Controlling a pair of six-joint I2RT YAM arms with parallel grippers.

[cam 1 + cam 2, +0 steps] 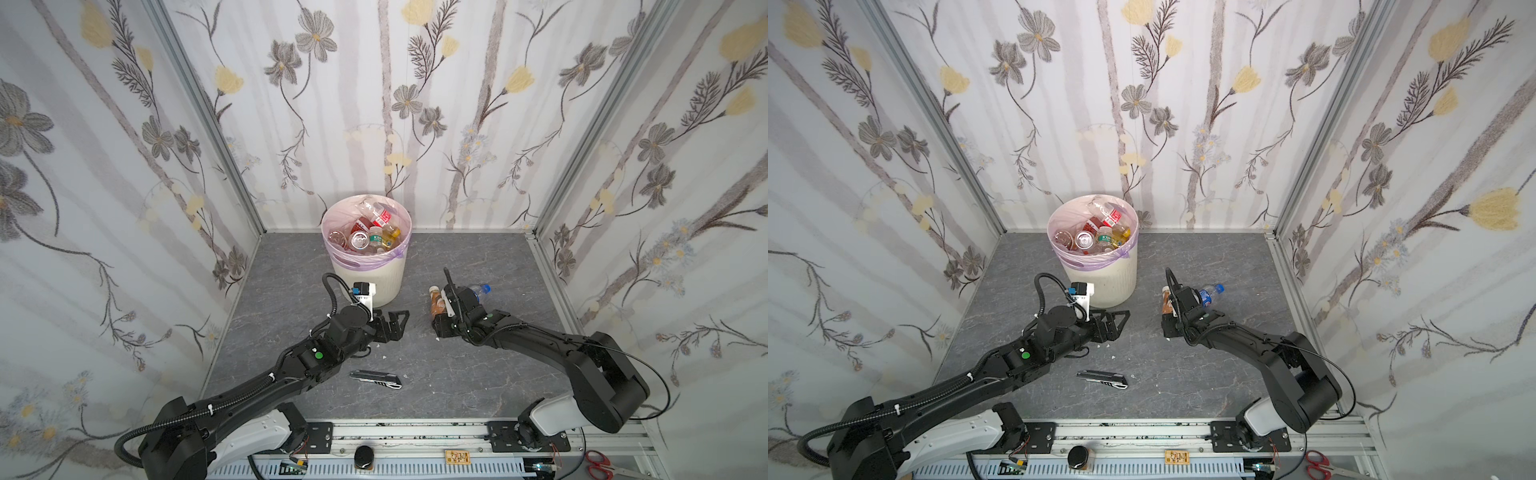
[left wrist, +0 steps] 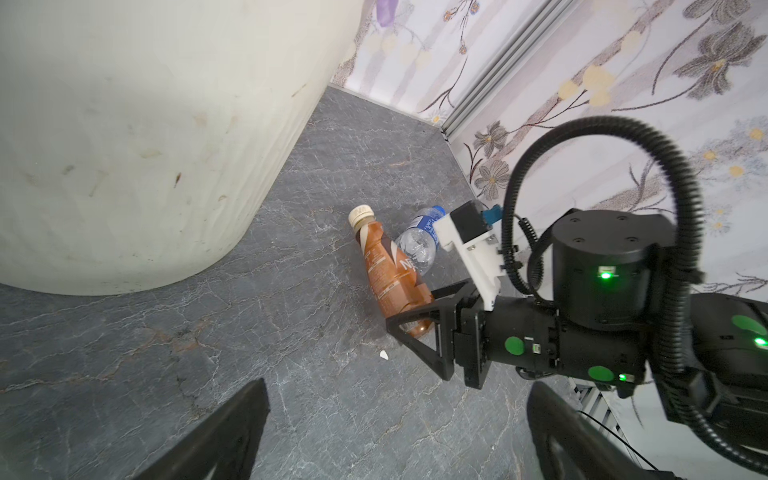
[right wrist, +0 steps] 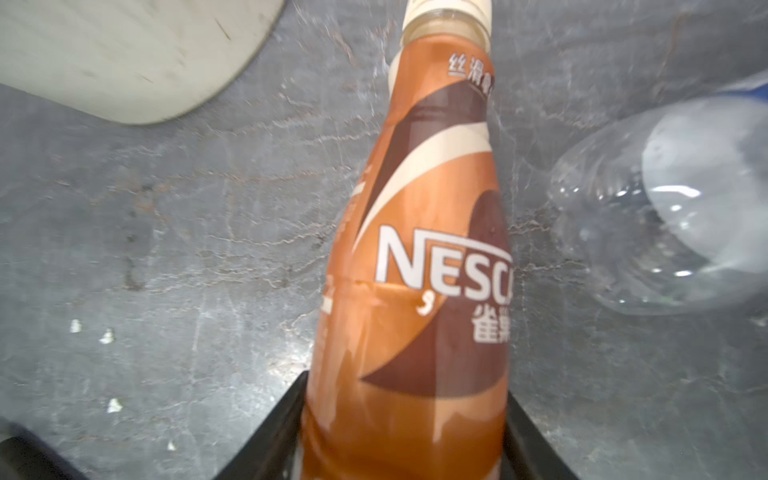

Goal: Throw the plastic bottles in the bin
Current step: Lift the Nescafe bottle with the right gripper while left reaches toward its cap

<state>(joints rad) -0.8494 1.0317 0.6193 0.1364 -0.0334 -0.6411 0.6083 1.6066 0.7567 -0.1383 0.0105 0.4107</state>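
Observation:
A brown coffee bottle (image 3: pixel 415 270) with a cream cap lies on the grey floor (image 1: pixel 436 303) (image 1: pixel 1167 301) (image 2: pixel 390 270). My right gripper (image 3: pixel 407 384) (image 1: pixel 438 321) has a finger pressed against each side of its base. Beside it lies a clear bottle (image 1: pixel 480 291) (image 1: pixel 1210 293) (image 2: pixel 419 241) (image 3: pixel 665 208) with a blue cap. The cream bin (image 1: pixel 365 274) (image 1: pixel 1100 278) with a pink liner stands at the back and holds several bottles (image 1: pixel 370 232). My left gripper (image 1: pixel 397 322) (image 1: pixel 1115 322) (image 2: pixel 399 384) hovers open and empty just in front of the bin.
A grey-black utility knife (image 1: pixel 376 379) (image 1: pixel 1102 379) lies on the floor near the front, between the arms. Small white scraps dot the floor (image 2: pixel 383 354). Flowered walls close in the back and both sides.

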